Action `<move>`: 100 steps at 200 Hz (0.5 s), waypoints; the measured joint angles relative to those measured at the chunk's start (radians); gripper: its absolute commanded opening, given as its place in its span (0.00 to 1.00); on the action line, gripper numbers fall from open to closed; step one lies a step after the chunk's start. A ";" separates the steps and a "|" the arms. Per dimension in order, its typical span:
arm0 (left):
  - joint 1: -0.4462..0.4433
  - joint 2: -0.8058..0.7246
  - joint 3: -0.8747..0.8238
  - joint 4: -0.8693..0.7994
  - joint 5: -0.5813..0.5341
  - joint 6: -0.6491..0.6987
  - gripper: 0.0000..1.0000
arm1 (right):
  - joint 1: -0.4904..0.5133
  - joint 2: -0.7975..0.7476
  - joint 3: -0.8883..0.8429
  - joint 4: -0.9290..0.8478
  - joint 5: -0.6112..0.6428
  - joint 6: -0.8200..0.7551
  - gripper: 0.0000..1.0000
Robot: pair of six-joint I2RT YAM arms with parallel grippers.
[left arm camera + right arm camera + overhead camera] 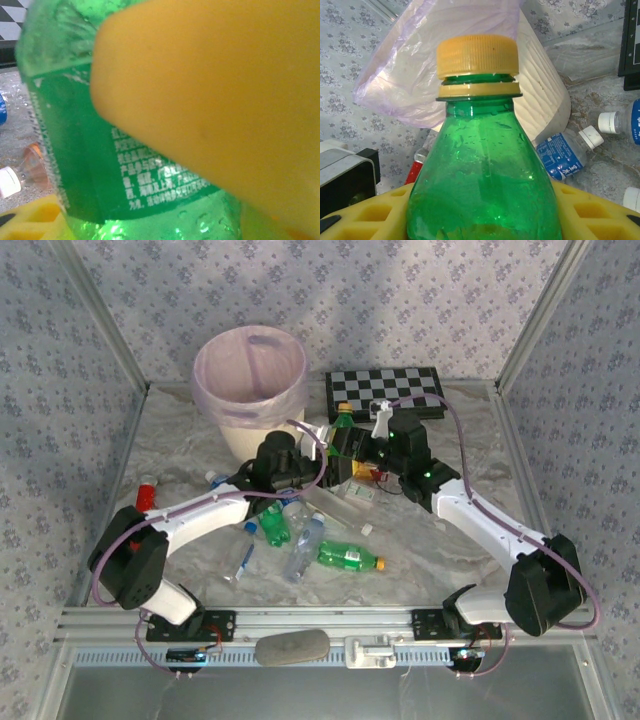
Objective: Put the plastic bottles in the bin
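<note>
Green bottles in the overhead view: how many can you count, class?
3. An upright bottle before the chessboard; a second bottle beside the left arm; a third bottle lying to its right. The arms may hide more.

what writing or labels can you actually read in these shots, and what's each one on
On the green bottle, label: several lines of white Chinese print, too blurred to read.
On the blue-labelled bottle lying on the table: white characters, too small to read.
On the yellow cap: no lettering seen.
No text here can be quoted with confidence.
</note>
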 measured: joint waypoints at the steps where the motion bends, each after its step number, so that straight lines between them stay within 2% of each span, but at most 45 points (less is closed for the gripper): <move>1: 0.000 0.000 0.000 0.000 0.000 0.000 0.51 | 0.000 0.000 0.000 0.000 0.000 -0.001 0.53; 34: 0.003 0.000 0.000 0.000 0.000 -0.004 0.44 | 0.000 0.000 -0.001 0.005 0.002 -0.007 0.67; 56: 0.005 0.000 0.000 0.000 -0.009 -0.003 0.44 | 0.001 0.000 -0.001 0.005 0.008 -0.005 0.74; 100: 0.062 -0.002 -0.002 -0.027 -0.057 -0.005 0.44 | -0.019 -0.016 -0.006 0.003 0.019 0.000 0.75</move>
